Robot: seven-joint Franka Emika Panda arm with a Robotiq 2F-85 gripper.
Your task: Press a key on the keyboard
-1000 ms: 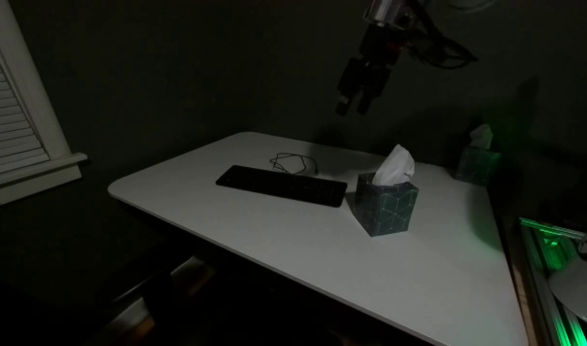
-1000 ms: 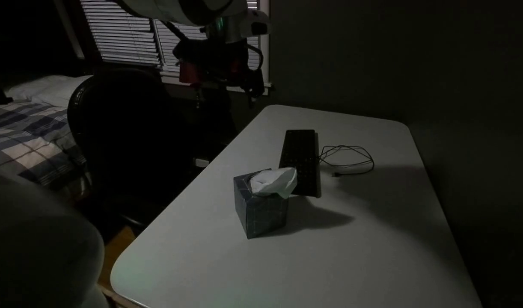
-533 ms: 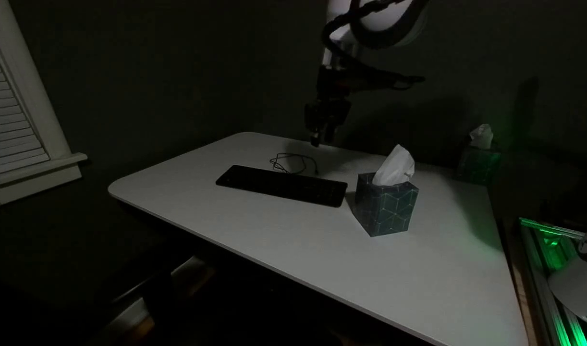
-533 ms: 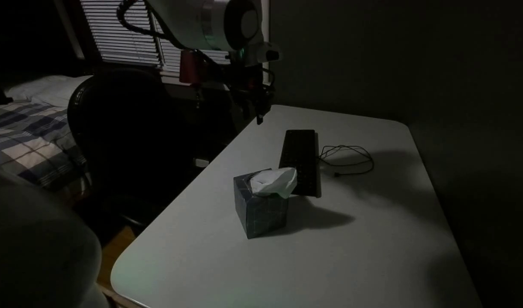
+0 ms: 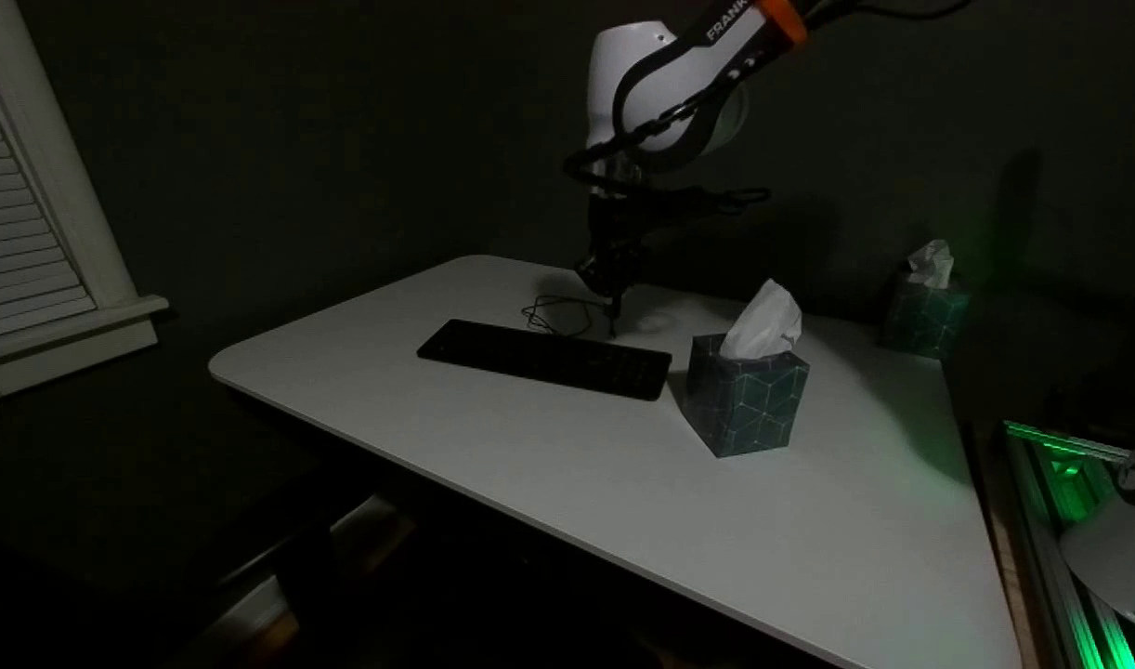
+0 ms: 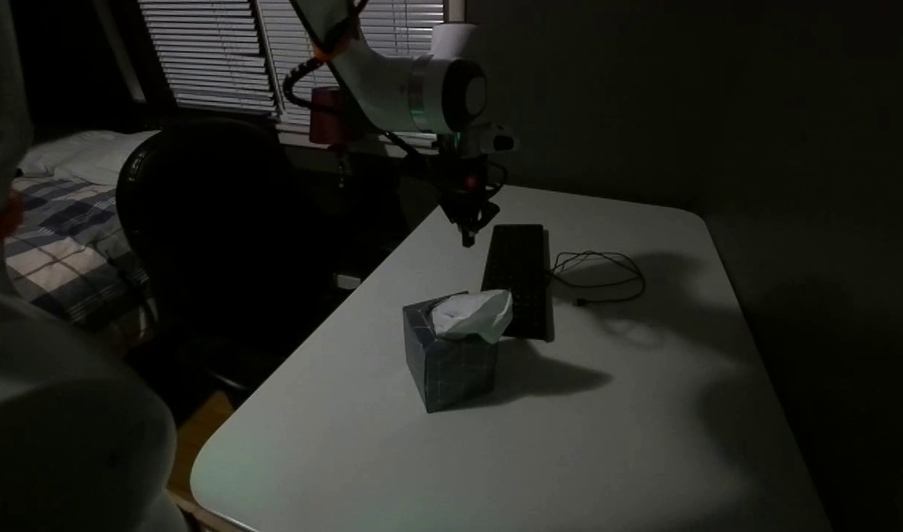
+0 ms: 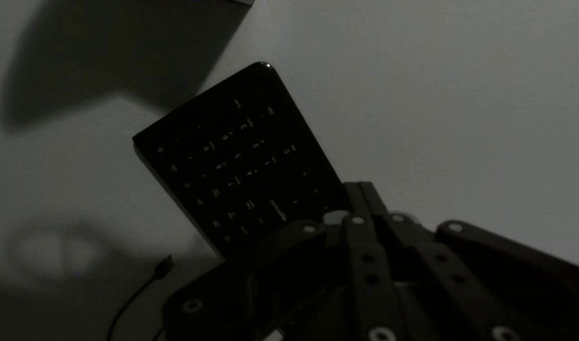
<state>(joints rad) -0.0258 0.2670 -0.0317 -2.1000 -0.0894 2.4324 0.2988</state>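
The keyboard (image 5: 541, 359), long, flat and black, lies on the white table in both exterior views. Its number-pad end fills the middle of the wrist view, where small pale key marks show on the keyboard (image 7: 242, 158). My gripper (image 7: 359, 185) is shut, its two fingertips pressed together with nothing between them. Seen from the wrist, the tips overlap the keyboard's long edge, with bare table beyond. In an exterior view the gripper (image 6: 468, 241) points down and hangs above table height beside the keyboard. No contact with a key shows.
A dark teal tissue box (image 5: 758, 409) with a white tissue stands by the keyboard's number-pad end. A thin cable (image 6: 607, 253) lies looped behind the keyboard. Another tissue-box shape (image 5: 927, 316) shows at the far right, perhaps a reflection. A dark chair (image 6: 208, 222) stands beside the table.
The arm has come down toward the keyboard, moving left in one exterior picture and right in the other. The gripper's fingers, spread apart a second ago, have shut. Keyboard and tissue box have not moved.
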